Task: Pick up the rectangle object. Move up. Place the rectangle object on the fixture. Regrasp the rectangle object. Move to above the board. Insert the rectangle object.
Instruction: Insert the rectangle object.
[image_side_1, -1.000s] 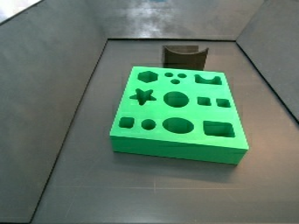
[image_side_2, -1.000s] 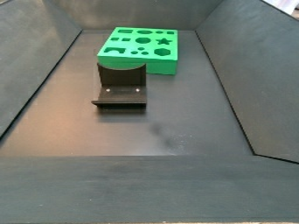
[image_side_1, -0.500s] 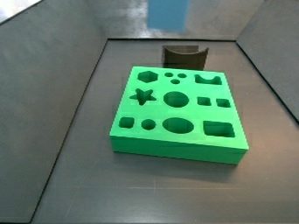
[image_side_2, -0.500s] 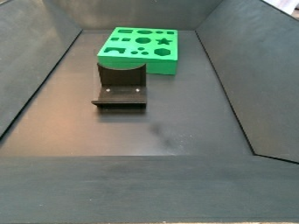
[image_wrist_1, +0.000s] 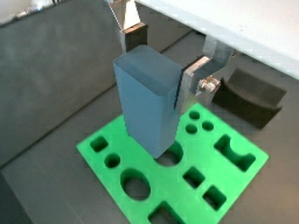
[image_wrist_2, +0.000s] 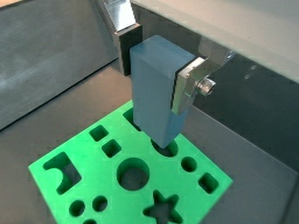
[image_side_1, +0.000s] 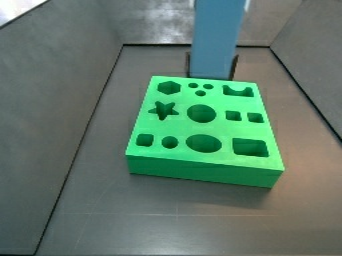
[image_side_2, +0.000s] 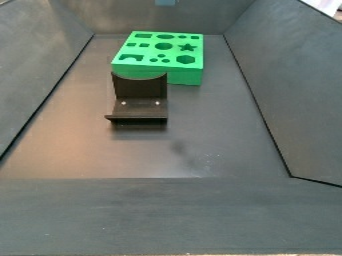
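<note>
- Where the wrist views look down the arm, the end effector (image_wrist_1: 166, 54) has its two silver fingers (image_wrist_1: 194, 77) pressed against opposite faces of the rectangle object (image_wrist_1: 149, 98), closed only as far as the block's width.
- In both wrist views the grey-blue block (image_wrist_2: 158, 86) hangs upright, long axis pointing down, its lower end over the green board (image_wrist_2: 76, 182) near a round cut-out; whether it touches the board cannot be told.
- In a wrist view the dark fixture (image_wrist_1: 256, 94) sits on the floor beyond the board (image_wrist_1: 239, 171), with nothing on it.
- In a side view the block (image_side_1: 219, 36) comes down from the upper edge, above the board's (image_side_1: 201, 165) far end; the fingers are out of frame.
- In a side view the fixture (image_side_2: 139, 103) stands just in front of the board (image_side_2: 158, 55); the block's lower end just shows at the top edge, the end effector does not.
</note>
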